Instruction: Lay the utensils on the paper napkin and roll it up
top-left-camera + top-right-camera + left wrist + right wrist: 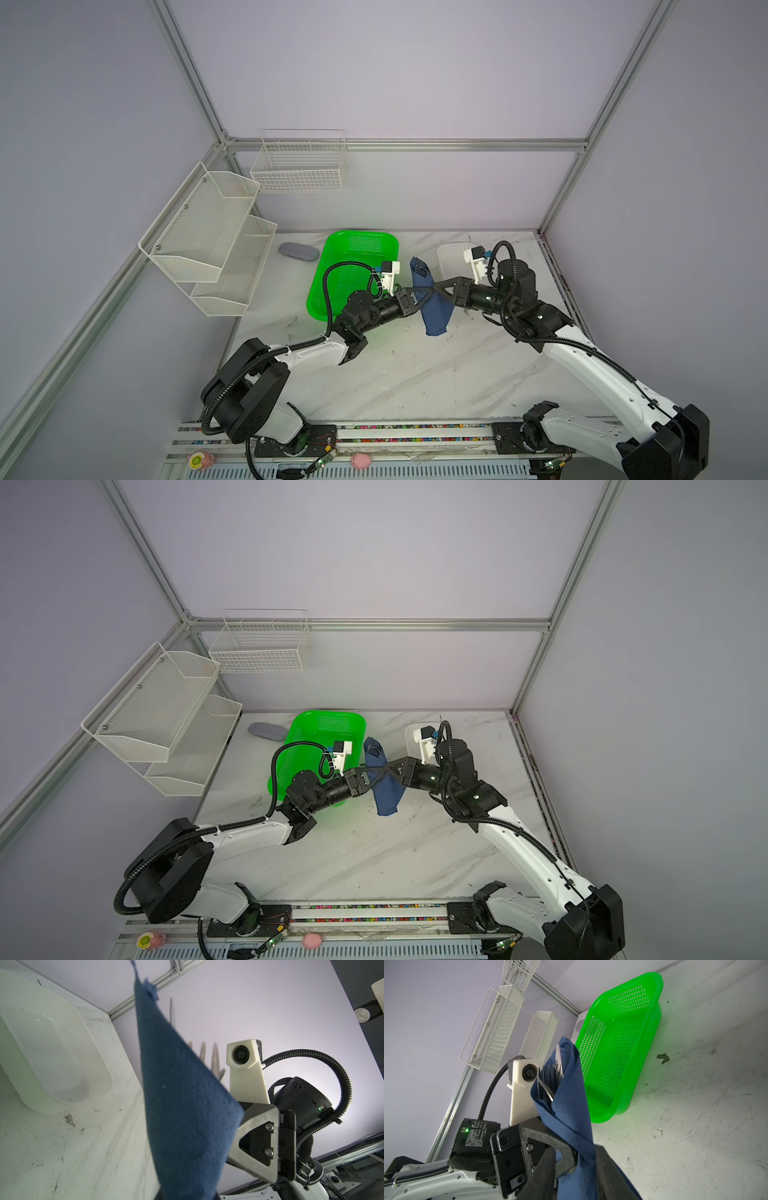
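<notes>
Paper napkin [436,318] [386,798], both top views: a loose navy roll, slanted, between the green basket [361,233] [328,715] and the white tray [446,253] [410,734], over the marble table [415,374] [374,854]. Whether its near end touches the marble cannot be told.
Left gripper [422,296] [373,777], both top views: reaches in from the basket side, jaws pinched tight on the middle of the roll.
Right gripper [438,288] [388,766], both top views: reaches in from the tray side, its tips meeting the left gripper's at the same spot on the roll.
Paper napkin [187,1115], left wrist view: a dimpled blue sheet filling the centre, tapering to a frayed corner, clear of the table [62,1147].
Utensils [215,1057], left wrist view: blurred fork tines peek out past the napkin's edge.
Right gripper [239,1132], left wrist view: grey finger frame against the far side of the paper, tips hidden behind it.
White tray [99,1053], left wrist view: stands on the table, apart from the roll.
Utensils [553,1076], right wrist view: the utensils sit inside the paper napkin [571,1105]. Fork tines and a flat blade tip stand out of the roll's open end.
Right gripper [579,1178], right wrist view: one dark finger on either side of the roll. The right gripper is part open around it.
Left gripper [572,1154], right wrist view: clamped on the roll, just beside the other claw's fingers.
Green basket [654,980], right wrist view: on the table [695,1105] behind the roll, not touching it.
</notes>
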